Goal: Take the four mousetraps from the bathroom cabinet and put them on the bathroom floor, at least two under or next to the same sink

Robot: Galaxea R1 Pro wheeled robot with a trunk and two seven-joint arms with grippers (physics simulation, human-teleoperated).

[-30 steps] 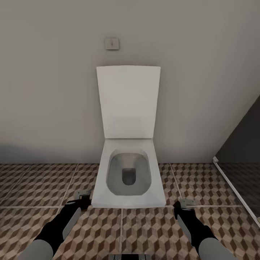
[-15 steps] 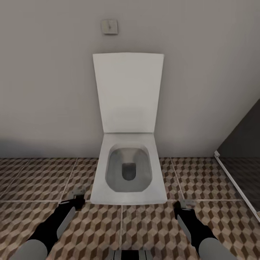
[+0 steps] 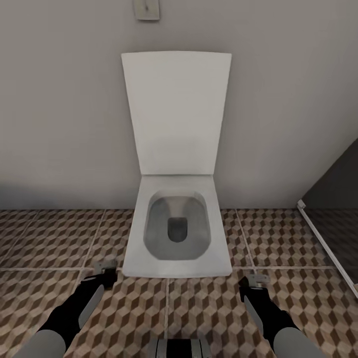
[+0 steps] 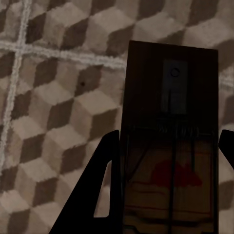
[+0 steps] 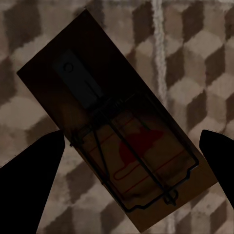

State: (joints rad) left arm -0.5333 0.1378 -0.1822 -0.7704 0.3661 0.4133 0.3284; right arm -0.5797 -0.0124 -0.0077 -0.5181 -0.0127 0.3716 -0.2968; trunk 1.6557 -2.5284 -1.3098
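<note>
Mousetraps are sitting between the fingers of both my grippers: my left gripper (image 4: 165,195) is clamping one mousetrap (image 4: 168,141) and my right gripper (image 5: 129,161) is gripping another mousetrap (image 5: 117,146). I am holding both above the bathroom floor (image 3: 209,308), either side of the toilet (image 3: 176,233) front edge.

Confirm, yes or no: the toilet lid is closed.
No. The toilet lid stands raised against the wall, leaving the bowl open.

A white square toilet (image 3: 176,233) with its lid raised stands on the cube-patterned tile floor (image 3: 49,238) against the pale wall (image 3: 59,124), a small wall plate (image 3: 147,9) above it. The left gripper (image 3: 103,268) sits before its left corner, the right gripper (image 3: 257,279) before its right. A flat wooden mousetrap (image 4: 168,141) lies between the left gripper's fingers and another mousetrap (image 5: 117,141) apparently between the right's.
</note>
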